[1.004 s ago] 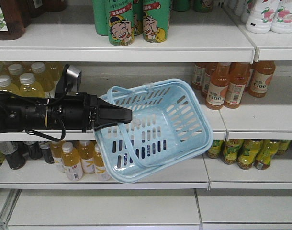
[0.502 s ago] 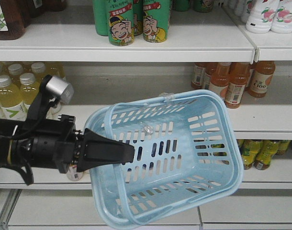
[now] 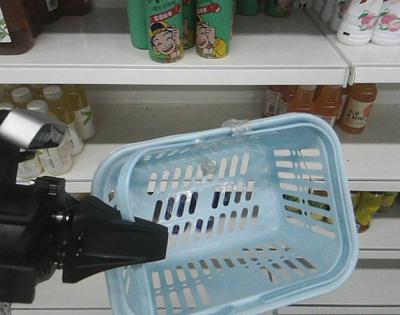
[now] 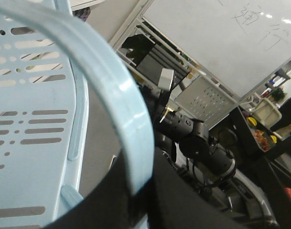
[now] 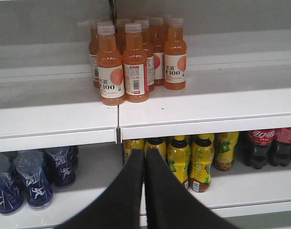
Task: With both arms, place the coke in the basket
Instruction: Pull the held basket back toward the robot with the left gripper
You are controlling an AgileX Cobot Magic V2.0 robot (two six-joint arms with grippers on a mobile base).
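The white shop shelving (image 3: 187, 65) fills my front view from edge to edge. In front of it, the pale blue basket (image 3: 285, 121) takes up the centre and lower right of the frame. It is tilted so its open mouth faces the camera and the slotted bottom and sides show. My left arm (image 3: 23, 243) comes in from the lower left, with its silver-grey block (image 3: 26, 128) at the left edge. The left pincer (image 3: 162, 239) is clamped onto the basket at the left rim. On the left wrist view, the curved blue handle (image 4: 131, 124) runs down into the black fingers at the bottom of the frame.

On the right wrist view, the right pincer (image 5: 144, 160) rises from the bottom centre. Its two black fingers are pressed together with nothing between them, pointing at the shelves.

A cluster of orange C100 bottles (image 5: 136, 62) stands on the upper shelf, left of centre. On the shelf below are dark blue bottles (image 5: 31, 179) at the lower left and yellow-labelled bottles (image 5: 193, 160) just right of the pincer. The coke (image 5: 260, 148), with its red label, stands beside those at the right edge, well apart from the pincer.

Green cartoon cans (image 3: 187, 26) line the top shelf in the front view. A scrap of clear tape (image 3: 236, 125) sits on the basket's upper rim.
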